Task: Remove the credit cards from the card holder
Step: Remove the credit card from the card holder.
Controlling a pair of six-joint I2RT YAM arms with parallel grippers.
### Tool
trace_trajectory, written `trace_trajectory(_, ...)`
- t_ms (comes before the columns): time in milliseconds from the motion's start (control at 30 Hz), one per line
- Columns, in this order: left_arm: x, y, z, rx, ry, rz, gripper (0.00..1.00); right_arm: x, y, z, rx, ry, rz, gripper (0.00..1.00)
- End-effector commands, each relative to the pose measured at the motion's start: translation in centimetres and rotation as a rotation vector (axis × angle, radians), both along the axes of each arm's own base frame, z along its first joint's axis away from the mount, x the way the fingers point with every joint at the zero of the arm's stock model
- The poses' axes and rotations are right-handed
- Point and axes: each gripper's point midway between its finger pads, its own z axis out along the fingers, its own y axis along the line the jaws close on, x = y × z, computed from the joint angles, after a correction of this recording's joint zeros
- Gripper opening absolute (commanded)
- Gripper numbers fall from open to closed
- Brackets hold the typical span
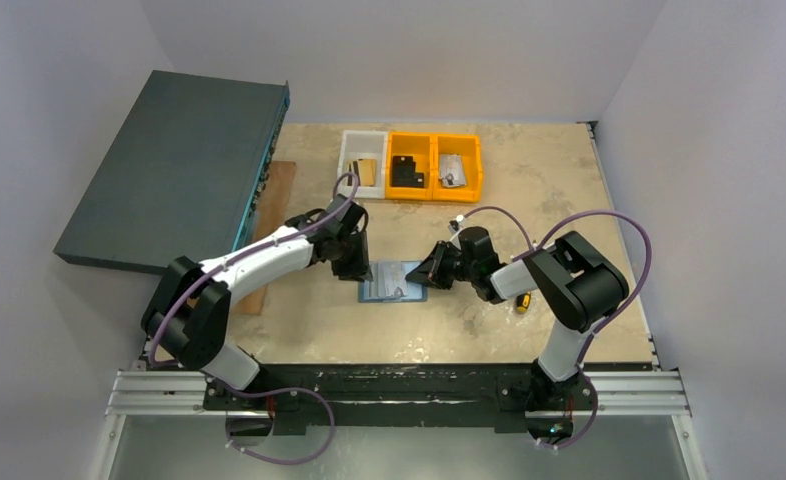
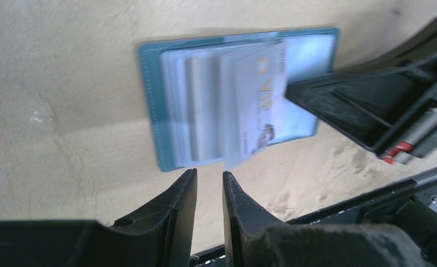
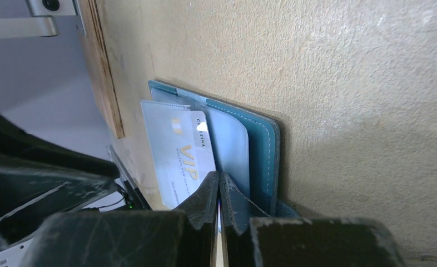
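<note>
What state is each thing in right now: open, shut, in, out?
card holder, open, flat on the table.
VIP card, partly out of its clear pocket in the card holder.
left gripper, slightly open, empty.
right gripper, shut, tips on the card holder.
orange bins, holding small parts.

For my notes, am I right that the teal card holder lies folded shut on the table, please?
Not quite: the card holder is not folded shut. It lies open on the table. The left wrist view shows its pale blue inside and a silvery VIP card sticking out of it.
</note>
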Motion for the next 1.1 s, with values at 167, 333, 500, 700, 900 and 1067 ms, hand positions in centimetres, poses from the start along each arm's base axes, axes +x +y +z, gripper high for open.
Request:
trace_trajectory(167,1.9,-3.9,1.5,-0.068,-0.049,-0.095,0.15,0.6,-0.8,-1.2,-0.059,-0.001,-0.016,0.00)
trace_trajectory(333,2.3,-4.2,-1.6,-0.045,-0.016,-0.090,0.05,0.6,-0.7,-1.2,-0.062,-0.002,-0.007,0.00)
trace_trajectory(500,1.8,-3.4,-3.8,0.004,0.033,-0.068,0.00,0.5,-0.5,-0.9,-0.049,-0.007,0.007,0.18)
trace_trajectory(700,1.1,-2.1,-5.4,0.077,0.090,-0.030,0.00,0.3,-0.2,-0.9,-0.024,-0.009,0.021,0.29)
trace_trajectory(900,0.8,-1.9,-6.0,0.086,0.111,-0.023,0.00,0.0,0.7,-1.1,0.026,0.003,0.060,0.28)
trace_trajectory(1067,0.6,-1.8,-6.2,0.090,0.118,-0.021,0.00,-0.4,1.3,-1.4,0.052,0.017,0.087,0.26)
